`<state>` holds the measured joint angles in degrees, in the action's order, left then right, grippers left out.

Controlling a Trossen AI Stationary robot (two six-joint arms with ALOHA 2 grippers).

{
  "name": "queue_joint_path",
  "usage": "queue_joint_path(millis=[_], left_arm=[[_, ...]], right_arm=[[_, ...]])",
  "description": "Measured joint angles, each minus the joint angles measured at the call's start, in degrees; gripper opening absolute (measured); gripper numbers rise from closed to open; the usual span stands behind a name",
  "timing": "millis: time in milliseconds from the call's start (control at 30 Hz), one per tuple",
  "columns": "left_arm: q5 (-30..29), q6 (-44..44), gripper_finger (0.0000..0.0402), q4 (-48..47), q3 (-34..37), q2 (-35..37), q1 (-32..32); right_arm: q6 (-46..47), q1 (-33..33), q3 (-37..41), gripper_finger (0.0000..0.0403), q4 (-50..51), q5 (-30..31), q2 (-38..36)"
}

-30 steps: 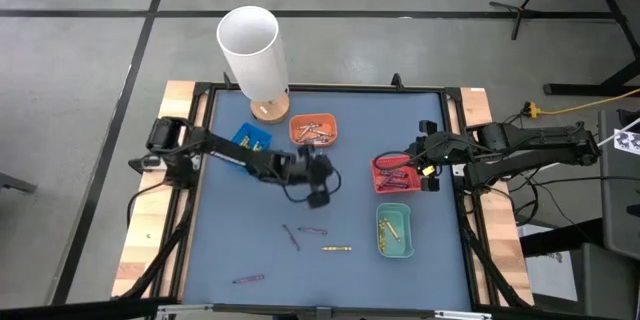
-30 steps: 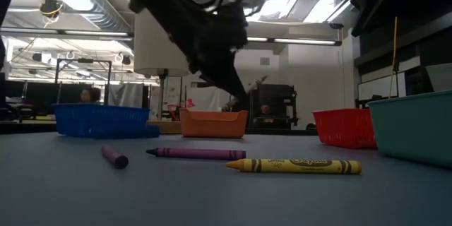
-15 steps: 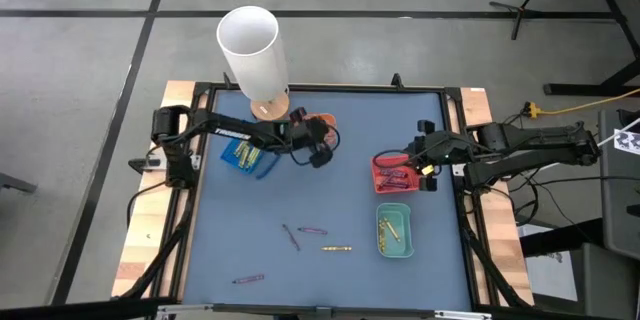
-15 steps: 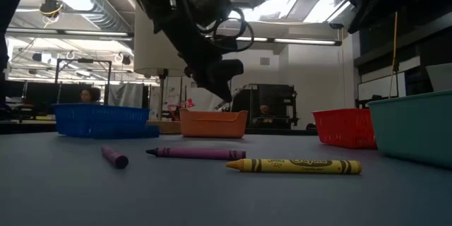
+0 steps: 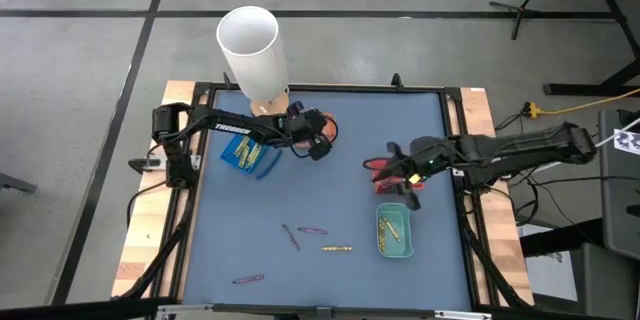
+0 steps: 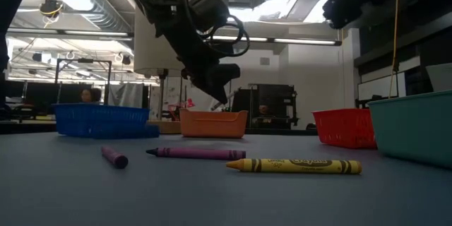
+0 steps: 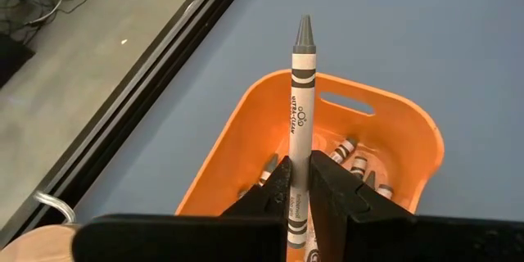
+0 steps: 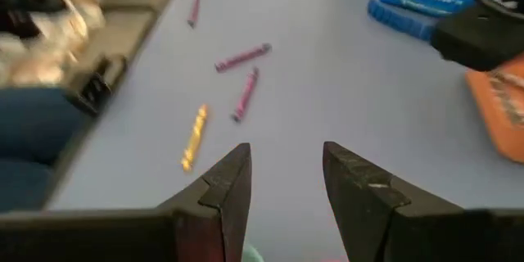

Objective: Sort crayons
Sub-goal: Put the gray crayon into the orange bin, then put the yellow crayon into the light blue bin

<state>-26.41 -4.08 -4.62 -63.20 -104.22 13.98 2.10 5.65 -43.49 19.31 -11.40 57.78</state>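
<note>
Grey crayon [image 7: 301,106] pinched in left fingers [image 7: 278,190] above orange tray [image 7: 413,135]
Right fingers [image 8: 225,184] spread, empty, over blue worktop [image 5: 340,200]; loose crayons [image 6: 293,165] lying mid-worktop; lab room seen behind.

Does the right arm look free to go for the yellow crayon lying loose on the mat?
Probably yes. The right pincer is open and empty above the mat, and nothing stands between it and the yellow crayon.
</note>
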Motion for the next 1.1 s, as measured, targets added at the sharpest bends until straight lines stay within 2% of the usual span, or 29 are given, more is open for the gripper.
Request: queue_joint_path(millis=[100,200,433,600,733,833,1100], left_arm=[[0.04,-0.05,0.0017,-0.02,0.00,0.00,-0.04],[0.08,-0.25,0.0022,-0.04,0.00,0.00,-0.04],[-1.04,-0.24,0.0067,-0.03,-0.04,0.00,-0.04],[-1.54,0.63,0.0083,-0.55,-0.02,0.77,-0.08],[-1.27,2.45,0.0084,-1.10,-0.02,4.48,-1.75],[-1.05,3.30,0.0084,-2.97,-0.04,8.76,-4.09],[-0.87,1.18,0.0084,-12.72,-0.09,19.68,-13.69]], right_arm=[[5.12,0.00,0.20,0.0152,-4.45,-1.17,3.49],[6.50,0.02,0.22,0.0152,-7.52,-3.33,7.46],[8.84,0.06,0.22,0.0152,-16.57,-7.69,16.42],[12.99,0.80,0.22,0.0152,-23.79,-7.70,21.22],[13.10,3.74,0.24,0.0152,-30.95,-7.66,23.57],[13.08,6.77,0.24,0.0152,-35.22,-4.96,24.42],[12.79,15.59,0.18,0.0152,-35.98,9.73,24.61]])
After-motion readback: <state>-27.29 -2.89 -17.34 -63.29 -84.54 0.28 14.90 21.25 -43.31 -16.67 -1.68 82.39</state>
